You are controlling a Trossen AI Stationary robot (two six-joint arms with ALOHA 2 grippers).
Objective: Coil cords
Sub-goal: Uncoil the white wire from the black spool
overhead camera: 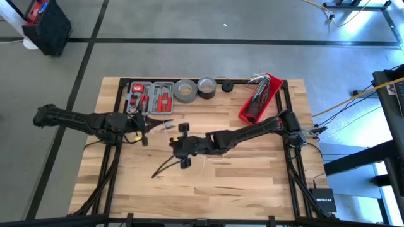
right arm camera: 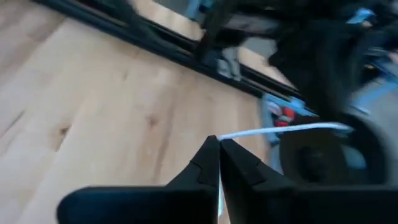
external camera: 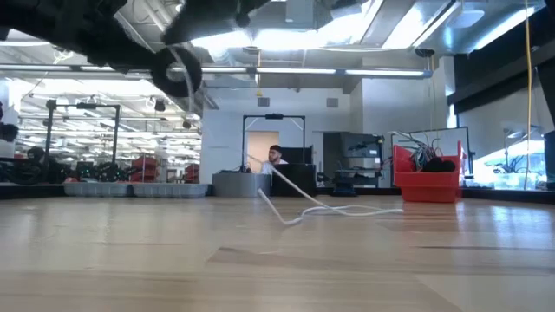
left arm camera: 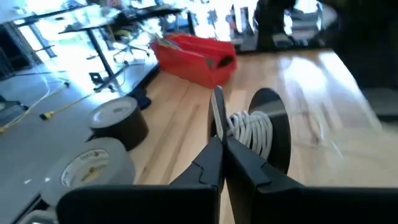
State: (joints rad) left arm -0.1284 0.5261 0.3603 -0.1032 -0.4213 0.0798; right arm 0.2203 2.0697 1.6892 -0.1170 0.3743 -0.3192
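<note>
Readable writing first: I make out "NETGEAR" on the black box (overhead camera: 321,197) on the table's near right corner; print on the grey tape rolls (left arm camera: 93,163) is too blurred to read.

Left gripper (left arm camera: 219,134): fingers pressed together on the flange of a black spool (left arm camera: 273,127) carrying wound turns of the white cord (left arm camera: 252,132) (held above the table's left-centre, near the grey tool case (overhead camera: 150,96)).

Right gripper (right arm camera: 218,144): fingers together, clamped on the cord where it runs taut toward the spool; it sits mid-table.

In the low view, slack cord lies looped on the wooden table (overhead camera: 252,183), before the red bin (external camera: 426,173).
</note>
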